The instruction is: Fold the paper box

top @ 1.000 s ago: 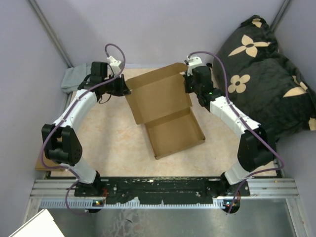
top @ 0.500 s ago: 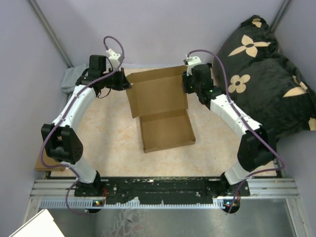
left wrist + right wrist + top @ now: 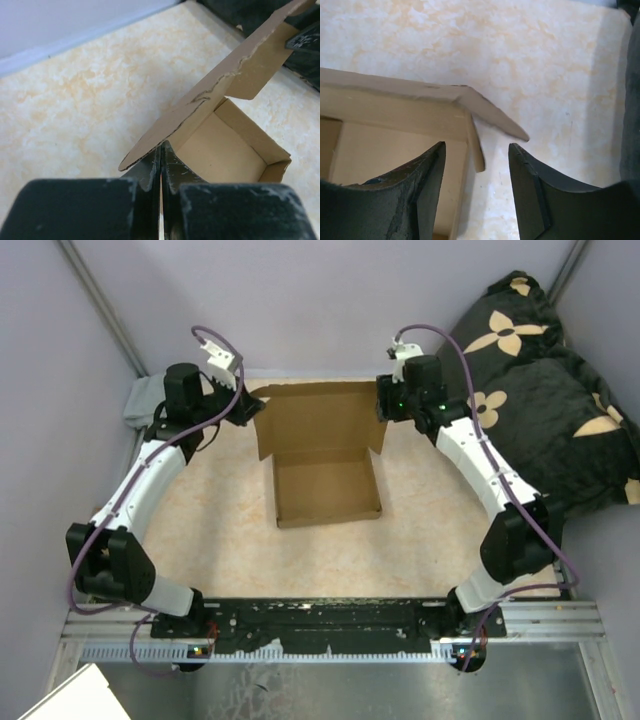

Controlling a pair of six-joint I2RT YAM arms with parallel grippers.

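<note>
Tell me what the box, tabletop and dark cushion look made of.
The paper box looks like matte, unprinted brown corrugated cardboard; its torn edge shows plies. The tabletop seems hard and smooth, beige marbled, perhaps laminate. The cushion is soft dark fabric with cream flower print.

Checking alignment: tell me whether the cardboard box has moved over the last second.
Yes. The box swung its near end left, now square to the base rail.
</note>
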